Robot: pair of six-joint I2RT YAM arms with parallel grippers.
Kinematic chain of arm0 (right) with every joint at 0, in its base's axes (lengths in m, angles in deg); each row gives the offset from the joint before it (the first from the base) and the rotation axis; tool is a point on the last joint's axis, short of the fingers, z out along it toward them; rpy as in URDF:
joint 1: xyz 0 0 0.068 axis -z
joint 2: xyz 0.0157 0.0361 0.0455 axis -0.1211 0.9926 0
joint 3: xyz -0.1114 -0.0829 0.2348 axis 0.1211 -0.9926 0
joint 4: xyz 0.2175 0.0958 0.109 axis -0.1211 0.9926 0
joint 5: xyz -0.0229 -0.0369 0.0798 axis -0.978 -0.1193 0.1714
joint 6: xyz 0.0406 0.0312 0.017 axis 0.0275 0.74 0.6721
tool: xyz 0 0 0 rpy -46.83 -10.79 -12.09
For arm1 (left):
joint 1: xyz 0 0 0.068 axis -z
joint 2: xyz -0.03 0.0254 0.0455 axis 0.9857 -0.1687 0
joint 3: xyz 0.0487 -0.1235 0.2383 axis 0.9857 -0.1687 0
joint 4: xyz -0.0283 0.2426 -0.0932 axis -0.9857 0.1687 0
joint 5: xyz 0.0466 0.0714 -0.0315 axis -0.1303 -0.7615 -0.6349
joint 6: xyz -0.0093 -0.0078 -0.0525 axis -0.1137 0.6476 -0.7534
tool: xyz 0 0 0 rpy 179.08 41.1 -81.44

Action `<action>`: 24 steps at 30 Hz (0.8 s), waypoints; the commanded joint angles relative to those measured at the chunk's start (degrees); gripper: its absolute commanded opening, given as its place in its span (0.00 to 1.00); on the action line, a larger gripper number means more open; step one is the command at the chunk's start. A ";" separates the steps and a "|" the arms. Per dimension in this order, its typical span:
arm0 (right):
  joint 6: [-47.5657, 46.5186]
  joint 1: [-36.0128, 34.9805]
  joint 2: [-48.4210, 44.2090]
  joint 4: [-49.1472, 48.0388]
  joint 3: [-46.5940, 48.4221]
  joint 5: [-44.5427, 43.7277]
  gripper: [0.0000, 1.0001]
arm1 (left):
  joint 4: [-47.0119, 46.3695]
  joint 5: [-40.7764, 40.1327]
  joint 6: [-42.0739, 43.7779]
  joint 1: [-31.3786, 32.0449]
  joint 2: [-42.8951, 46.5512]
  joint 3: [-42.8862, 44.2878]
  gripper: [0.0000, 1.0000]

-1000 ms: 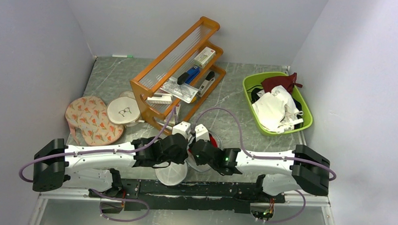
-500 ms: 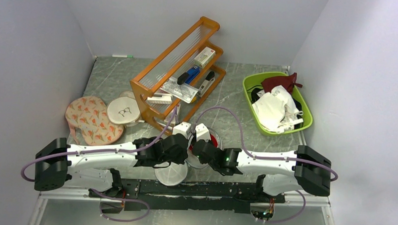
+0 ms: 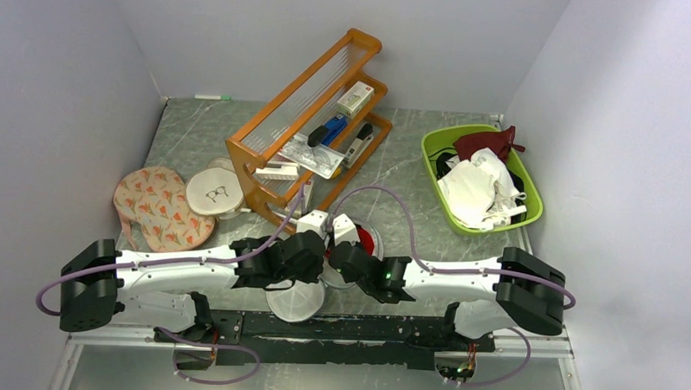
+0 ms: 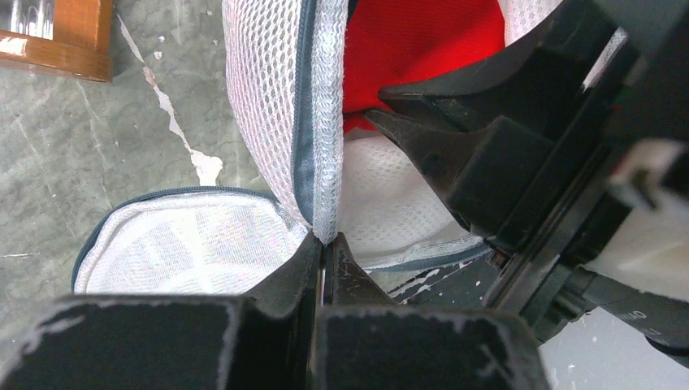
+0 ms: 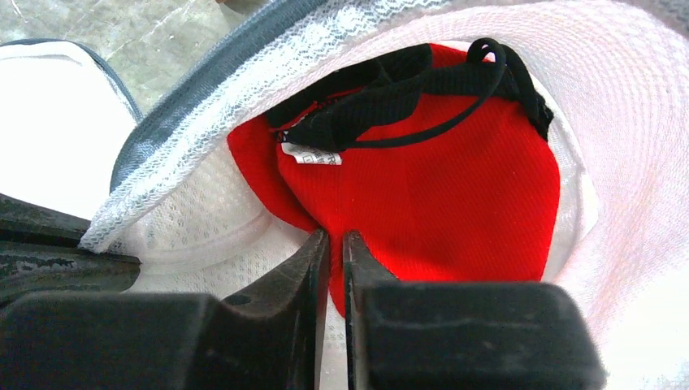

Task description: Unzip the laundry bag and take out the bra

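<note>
"Laundry bag, the round white domed mesh pod with the dark zipper rim (image 4: 317, 122): where is it?"

"Right at my left claw (image 4: 325, 244), which pinches its rim; the open half lies to that claw's left. My right claw (image 5: 335, 240) reaches inside, fingers pressed onto the small bright red soft bra (image 5: 439, 203)."

"Any writing?"

"A white tag (image 5: 311, 154) just beyond the fingertips, print unreadable. Both arms fold inward, wrists meeting."

centre-bottom: laundry bag (image 3: 297, 301) open, one half nearest the bottom edge | bra (image 3: 371, 244) in the other half, above-right | upper centre: rack (image 3: 305, 133) | left: pad (image 3: 159, 208), round case (image 3: 214, 190) between pad and rack | right: basket (image 3: 431, 166) holding clothes (image 3: 477, 187)
</note>
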 commanded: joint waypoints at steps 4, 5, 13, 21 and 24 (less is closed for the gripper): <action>-1.26 -0.25 -5.42 2.82 0.67 0.14 0.00 | 0.08 -1.26 0.18 0.56 2.31 1.13 0.07; -1.24 -0.22 -6.84 2.81 0.11 1.49 0.00 | 0.19 -1.61 0.10 0.56 2.52 1.09 0.07; -2.49 -0.13 -13.97 3.48 -1.23 12.17 0.00 | 4.64 -4.84 -0.24 0.56 2.87 3.55 0.07; -0.53 -0.01 -23.37 4.70 -2.33 12.03 0.00 | 5.46 -5.15 -1.14 0.49 3.42 3.25 0.07; -0.06 0.20 -26.70 4.70 -2.57 11.65 0.00 | 5.48 -5.23 -1.18 0.53 3.62 3.10 0.07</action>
